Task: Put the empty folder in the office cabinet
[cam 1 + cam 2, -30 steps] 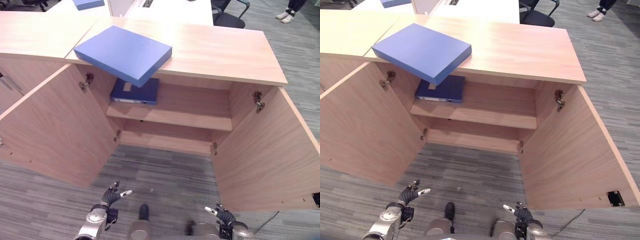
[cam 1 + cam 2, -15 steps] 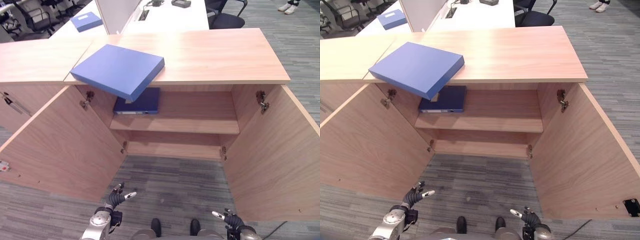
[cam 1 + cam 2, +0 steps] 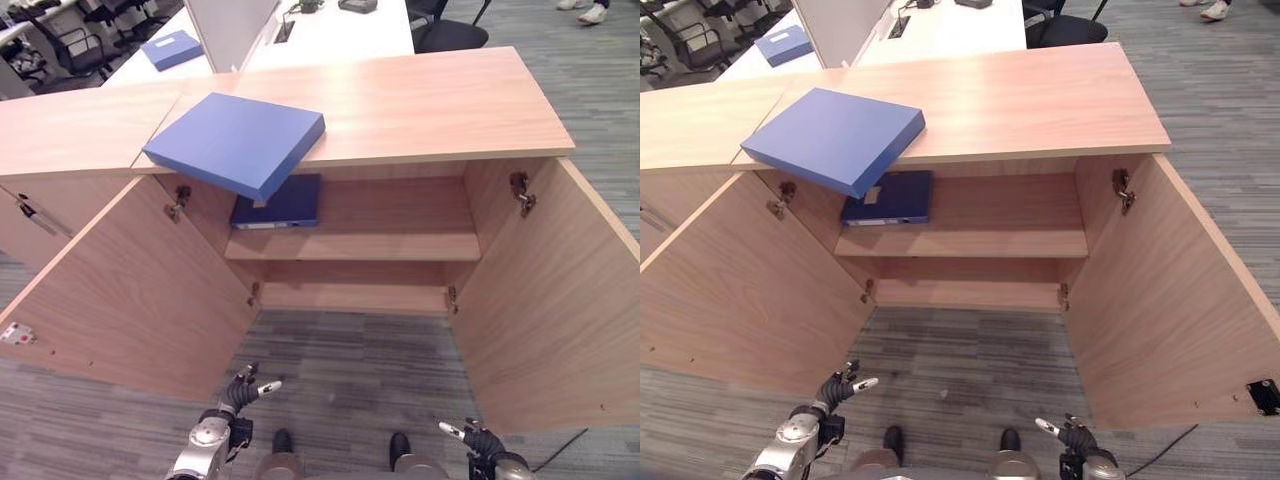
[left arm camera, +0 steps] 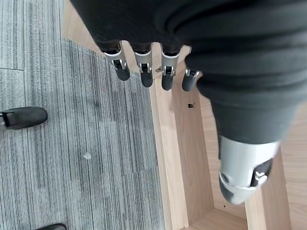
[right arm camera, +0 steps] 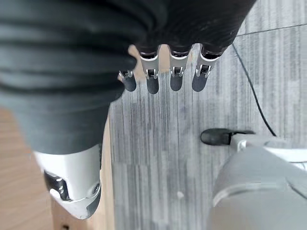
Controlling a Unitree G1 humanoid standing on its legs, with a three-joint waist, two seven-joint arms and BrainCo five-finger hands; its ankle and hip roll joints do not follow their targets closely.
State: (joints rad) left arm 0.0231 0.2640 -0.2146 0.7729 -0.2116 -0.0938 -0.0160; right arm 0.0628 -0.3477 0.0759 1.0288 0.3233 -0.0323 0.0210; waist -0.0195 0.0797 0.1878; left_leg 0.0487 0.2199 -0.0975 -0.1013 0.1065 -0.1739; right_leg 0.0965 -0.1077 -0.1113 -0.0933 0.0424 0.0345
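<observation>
A blue folder [image 3: 236, 143] lies flat on top of the wooden office cabinet [image 3: 420, 105], its near corner jutting out over the open front. A darker blue folder [image 3: 277, 203] lies on the cabinet's upper shelf [image 3: 390, 245] at the left. Both cabinet doors stand wide open. My left hand [image 3: 240, 393] hangs low over the carpet near the left door [image 3: 130, 290], fingers relaxed and empty; its fingers [image 4: 144, 72] show past the wrist cover. My right hand [image 3: 478, 441] hangs low by the right door [image 3: 550, 300], fingers [image 5: 175, 79] straight, holding nothing.
The lower shelf [image 3: 350, 297] of the cabinet is bare. Behind the cabinet stands a white desk [image 3: 330, 25] with another blue folder [image 3: 172, 47], office chairs [image 3: 450, 30] and a person's feet [image 3: 585, 12] at the far right. Grey carpet [image 3: 350, 370] lies before the cabinet.
The camera has shifted, so the cabinet now sits more squarely and slightly lower in view. Both hands stay low and empty; the folders have not moved.
</observation>
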